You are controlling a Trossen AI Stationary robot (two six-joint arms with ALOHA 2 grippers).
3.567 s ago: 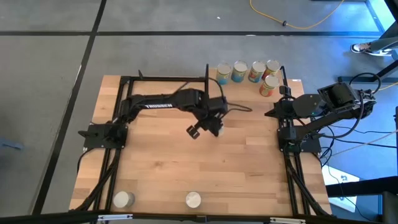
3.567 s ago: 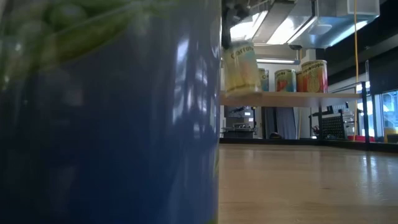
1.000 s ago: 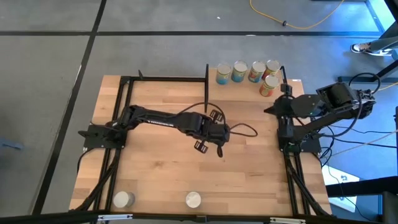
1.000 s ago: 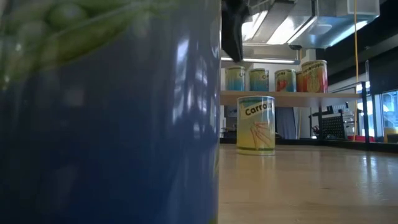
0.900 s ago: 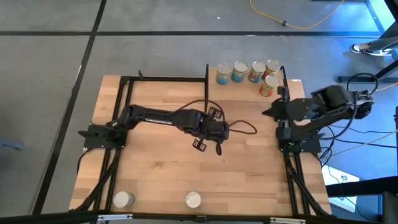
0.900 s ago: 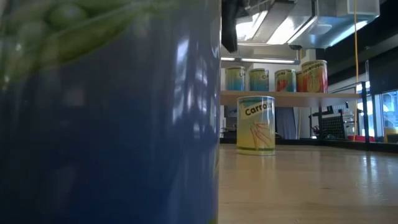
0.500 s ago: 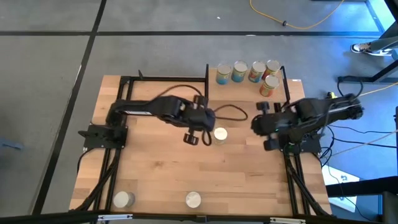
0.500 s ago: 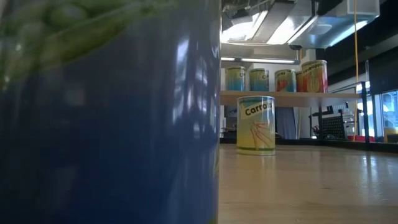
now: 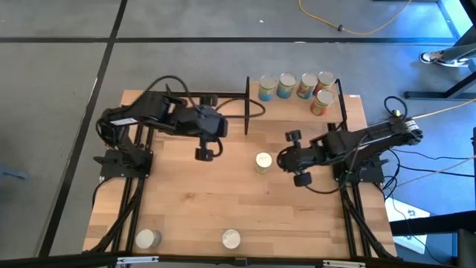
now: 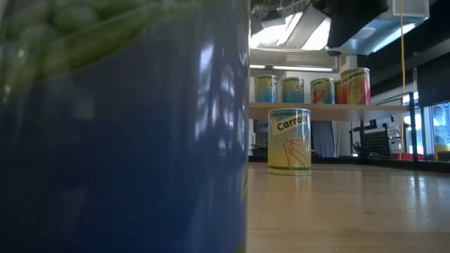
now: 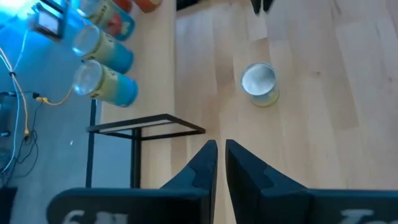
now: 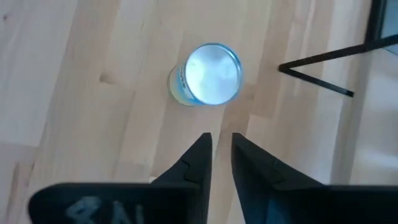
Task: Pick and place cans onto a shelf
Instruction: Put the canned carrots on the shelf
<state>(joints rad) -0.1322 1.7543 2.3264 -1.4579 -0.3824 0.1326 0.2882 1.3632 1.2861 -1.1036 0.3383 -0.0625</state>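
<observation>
Right gripper (image 9: pixel 285 158) sits just right of centre in the high view, fingers (image 12: pixel 198 155) nearly together with a thin gap, holding nothing. Its arm reaches in from the right edge of the table (image 9: pixel 186 201).

Directly ahead of it, close but not touching: the yellowish can (image 9: pixel 262 161), upright on the bare tabletop, silver top up. Same can shows centre-top in the right wrist view (image 12: pixel 210 74) and right of centre in the low view (image 10: pixel 289 141), label reading "Carro…".

Left gripper (image 9: pixel 207 141) is left of centre in the high view, well apart from that can, fingers (image 11: pixel 205 163) narrow, almost closed, empty.

Shelf (image 9: pixel 297 100) at upper centre-right of the high view, with five cans (image 9: pixel 286 85) standing on it. In the low view they show as a row on the board (image 10: pixel 330 111).

Two more cans along the bottom edge of the high view: one at lower left (image 9: pixel 148 238), one at bottom centre (image 9: pixel 231 238). A blue-and-green can (image 10: pixel 119 126) fills the left half of the low view, hard against the lens.
</observation>
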